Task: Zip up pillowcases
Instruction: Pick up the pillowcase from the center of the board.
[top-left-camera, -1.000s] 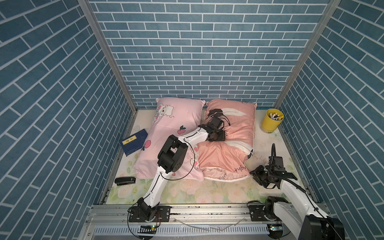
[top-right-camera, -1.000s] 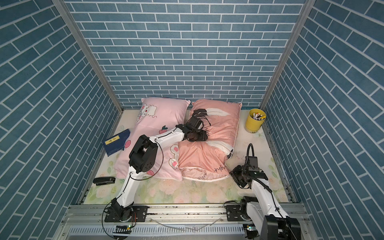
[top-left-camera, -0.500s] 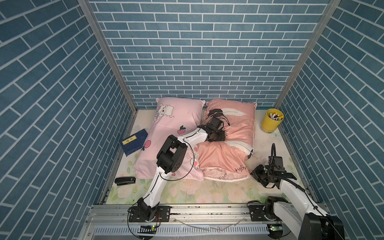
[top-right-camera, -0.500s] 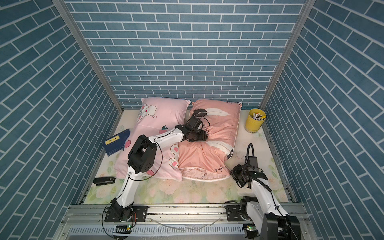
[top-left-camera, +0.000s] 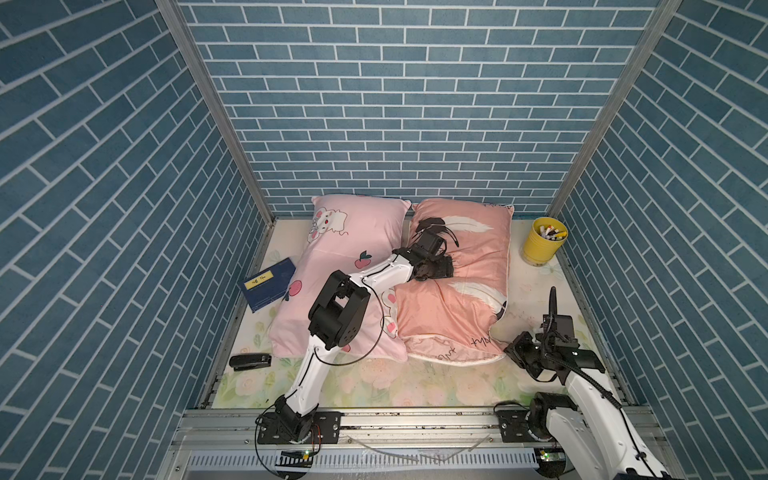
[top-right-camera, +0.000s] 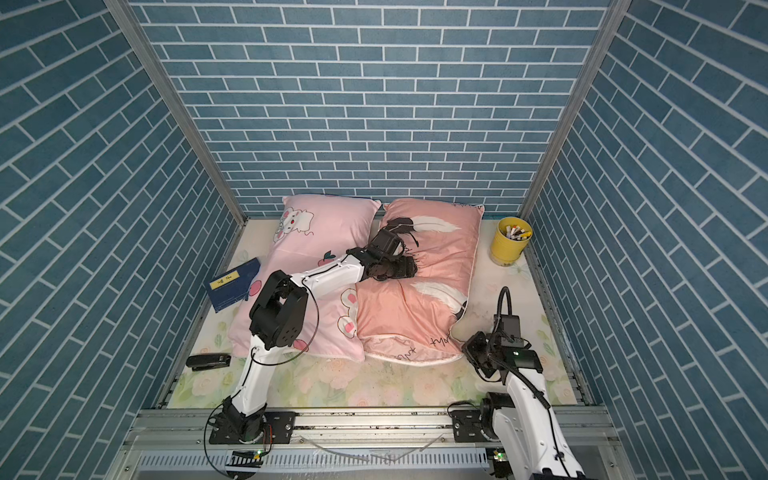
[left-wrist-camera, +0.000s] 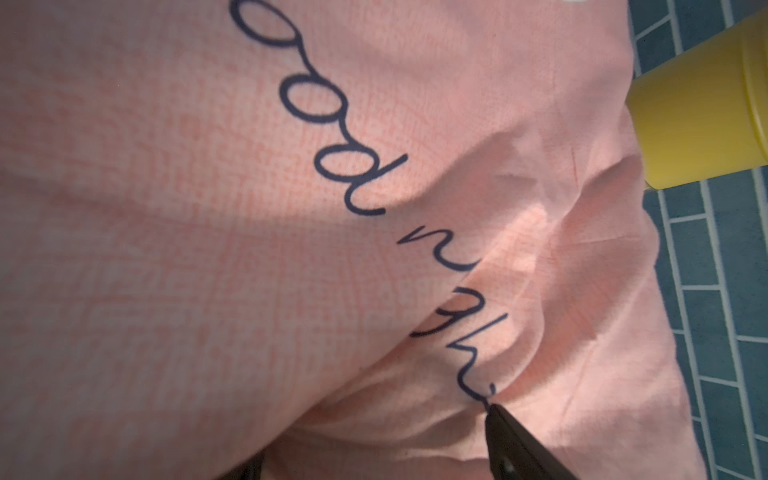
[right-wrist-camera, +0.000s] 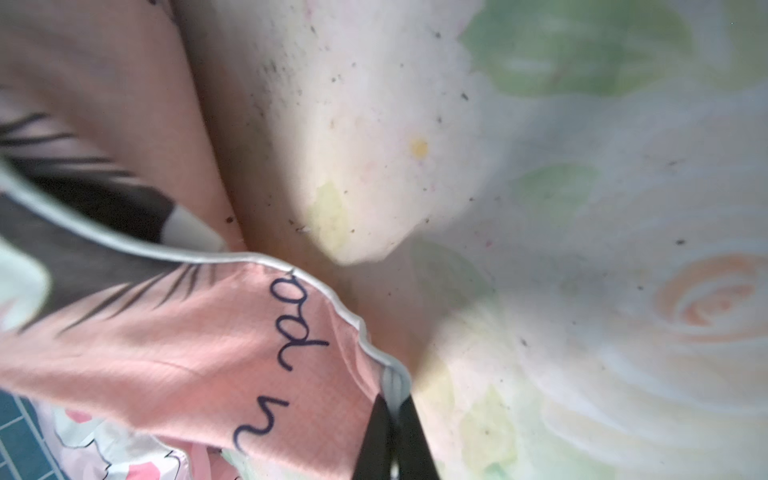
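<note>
Two pillowcases lie side by side in both top views: a light pink one with bunnies, and a salmon-pink one with feathers and "good night" script. My left gripper presses down on the middle of the salmon pillowcase. In the left wrist view that gripper is open, its fingers wide apart with a fabric fold bulging between them. My right gripper is at the salmon pillowcase's near right corner, shut on its white piped edge. No zipper is visible.
A yellow cup of pens stands at the back right. A blue book and a black stapler lie along the left edge. A floral mat covers the floor, and brick-pattern walls close in three sides.
The right gripper has shut on the salmon pillowcase's corner edge. The left gripper's jaws have spread wider on the fabric. Neither arm has moved much.
</note>
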